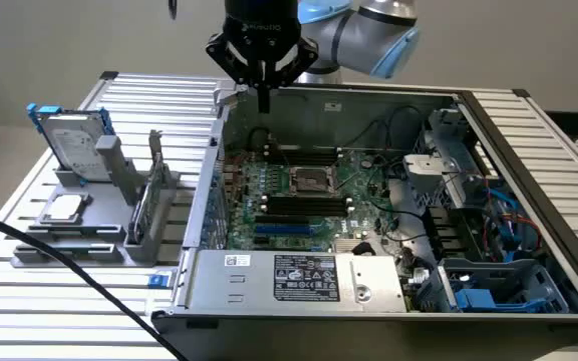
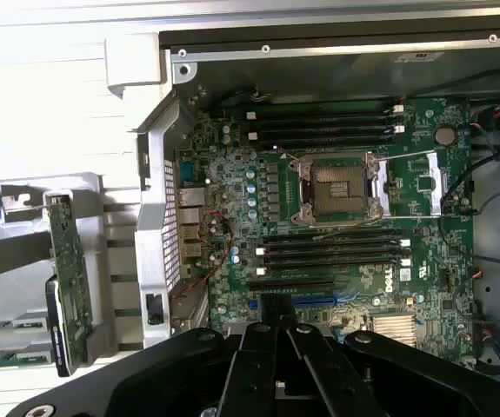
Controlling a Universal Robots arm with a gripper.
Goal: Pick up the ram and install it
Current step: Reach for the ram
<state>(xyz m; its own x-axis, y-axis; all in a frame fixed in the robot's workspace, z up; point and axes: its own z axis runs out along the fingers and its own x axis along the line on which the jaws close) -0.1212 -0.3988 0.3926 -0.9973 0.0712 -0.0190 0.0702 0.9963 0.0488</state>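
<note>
The ram [image 1: 141, 207] is a thin green stick standing on edge in a grey holder [image 1: 98, 248] on the exterior view's left, outside the computer case. In the wrist view the ram [image 2: 67, 278] stands in the same holder beside the case wall. My gripper [image 1: 263, 96] hangs high over the case's back corner on that side, fingers shut together with nothing between them. The wrist view shows the gripper [image 2: 276, 323] over the motherboard [image 2: 232, 174], above the black memory slots [image 2: 328, 252] beside the processor socket [image 2: 336, 187]. The ram is well apart from the gripper.
The holder also carries a silver hard drive with a blue frame [image 1: 73, 143] and a square silver chip [image 1: 63, 209]. Inside the open case [image 1: 490, 128] are a power supply [image 1: 304, 278], cables and blue drive bays [image 1: 490, 289]. A black cable [image 1: 68, 271] crosses the slatted table.
</note>
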